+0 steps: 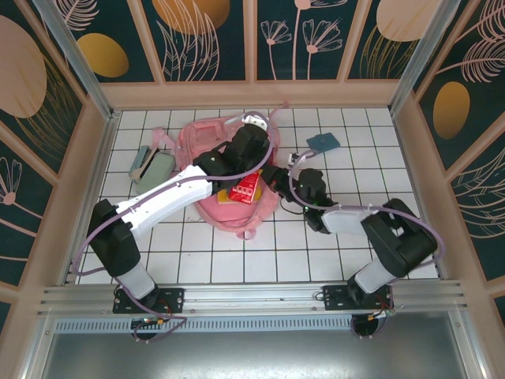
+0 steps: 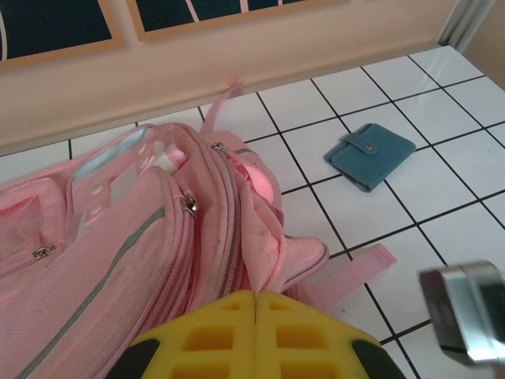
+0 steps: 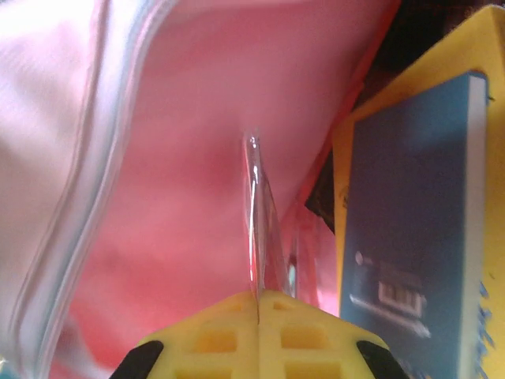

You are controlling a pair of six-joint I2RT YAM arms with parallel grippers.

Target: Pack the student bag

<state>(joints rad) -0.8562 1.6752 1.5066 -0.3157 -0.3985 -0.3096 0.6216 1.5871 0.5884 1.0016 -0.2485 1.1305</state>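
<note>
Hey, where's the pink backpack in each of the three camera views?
Top external: pink backpack at centre, slightly left.
Left wrist: pink backpack across the left half, zip pockets up.
Right wrist: its pink fabric, close-up, across left and centre.
Shared landmark: teal wallet, right of it in top external and left wrist.

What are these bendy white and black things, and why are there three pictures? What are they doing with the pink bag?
They are two robot arms bolted to a white tiled table. One picture looks down from above; the other two come from small cameras on each wrist, so yellow fingers show at the bottom. On the table lie a pink backpack, a green pencil case and a blue wallet. The left gripper is shut and seems to pinch the backpack's edge. The right gripper is shut on a thin clear plastic edge.
</note>
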